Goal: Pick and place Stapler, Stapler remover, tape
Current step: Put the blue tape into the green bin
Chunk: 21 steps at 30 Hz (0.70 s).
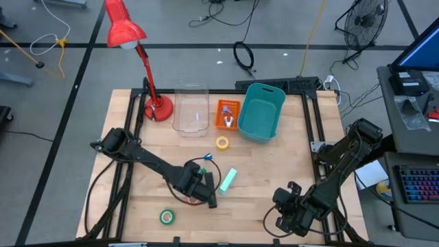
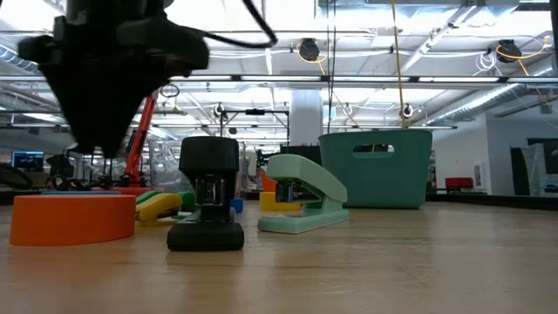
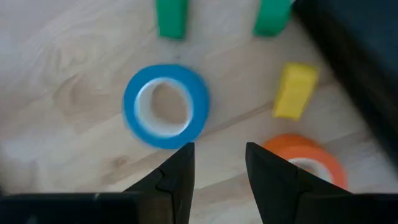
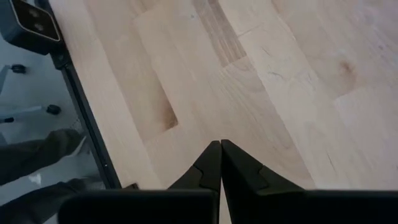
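Observation:
My left gripper (image 1: 206, 189) (image 3: 219, 149) hangs open over the middle of the table, touching nothing. Under it lie a blue tape roll (image 3: 165, 106) and an orange tape roll (image 3: 306, 163) (image 2: 70, 216), both flat on the wood; the arm hides them in the high view. The yellow tape roll (image 1: 222, 143) lies in front of the orange tray, and the green tape roll (image 1: 167, 217) lies near the near edge. The mint-green stapler (image 1: 228, 180) (image 2: 302, 206) rests on its base right of my left gripper. A black stapler-like device (image 2: 208, 206) stands beside it. My right gripper (image 1: 282, 218) (image 4: 220, 144) is shut over bare wood at the near right corner.
A teal basket (image 1: 261, 111), an orange tray (image 1: 227, 114) and a clear tub (image 1: 191, 110) line the far edge, with a red desk lamp (image 1: 156, 103) to their left. A small yellow block (image 3: 294, 91) and green blocks (image 3: 171, 18) lie near the tape rolls.

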### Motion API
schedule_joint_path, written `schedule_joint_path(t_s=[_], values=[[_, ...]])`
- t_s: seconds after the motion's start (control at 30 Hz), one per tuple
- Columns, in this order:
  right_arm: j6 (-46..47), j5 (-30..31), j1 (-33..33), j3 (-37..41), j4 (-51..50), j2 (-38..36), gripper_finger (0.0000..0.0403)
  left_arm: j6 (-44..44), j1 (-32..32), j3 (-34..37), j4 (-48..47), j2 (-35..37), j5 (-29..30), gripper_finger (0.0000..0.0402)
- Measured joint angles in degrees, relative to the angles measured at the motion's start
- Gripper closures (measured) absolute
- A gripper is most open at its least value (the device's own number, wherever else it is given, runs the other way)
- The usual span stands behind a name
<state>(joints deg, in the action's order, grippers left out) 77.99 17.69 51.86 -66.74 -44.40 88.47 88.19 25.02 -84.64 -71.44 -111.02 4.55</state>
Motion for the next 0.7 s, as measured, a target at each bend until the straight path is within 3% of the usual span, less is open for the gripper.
schedule_joint_path(t_s=[0.3, 0.7], values=[[-1.2, 0.0, 0.0, 0.0, 1.2, 0.0, 0.0399, -0.8, -0.7, 2.0, 2.5, 0.0, 3.0, 0.0254], [-1.2, 0.0, 0.0, 0.0, 3.1, 0.0, 0.0399, -1.5, -1.1, 7.0, 4.9, 0.0, 0.0, 0.0254]])
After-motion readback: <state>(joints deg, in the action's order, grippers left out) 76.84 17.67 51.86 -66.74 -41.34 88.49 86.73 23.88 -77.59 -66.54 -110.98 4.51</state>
